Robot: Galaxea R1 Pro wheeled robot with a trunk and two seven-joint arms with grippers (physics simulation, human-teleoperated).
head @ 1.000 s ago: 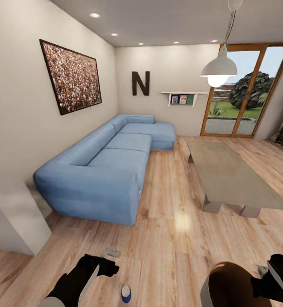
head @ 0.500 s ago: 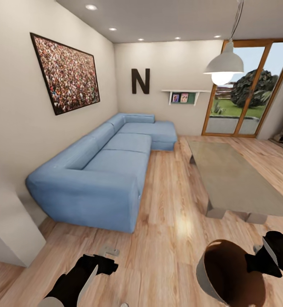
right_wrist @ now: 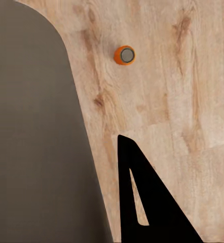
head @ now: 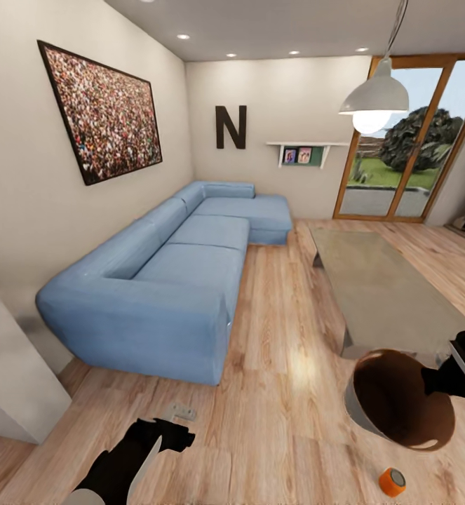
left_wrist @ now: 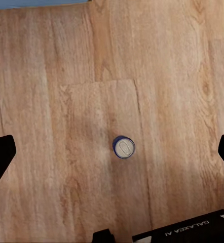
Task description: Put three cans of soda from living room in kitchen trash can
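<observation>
One can of soda, orange with a grey end, stands on the wood floor at the bottom right of the head view, just in front of the tash can. The bin hangs tilted above the floor, brown inside showing, with my right gripper shut on its far right rim. In the right wrist view the same can of soda sits beyond the bin's grey wall, with one black finger outside that wall. My left gripper is open and empty, well above the floor.
A small blue can stands on the floor under my left gripper. A long blue sofa runs along the left wall. The low coffee table is right behind the bin. A white block juts in at the left.
The whole view has shifted as the robot moved. The bin has come up and right with my right gripper. The orange can has entered at bottom right; the blue can has left the head view.
</observation>
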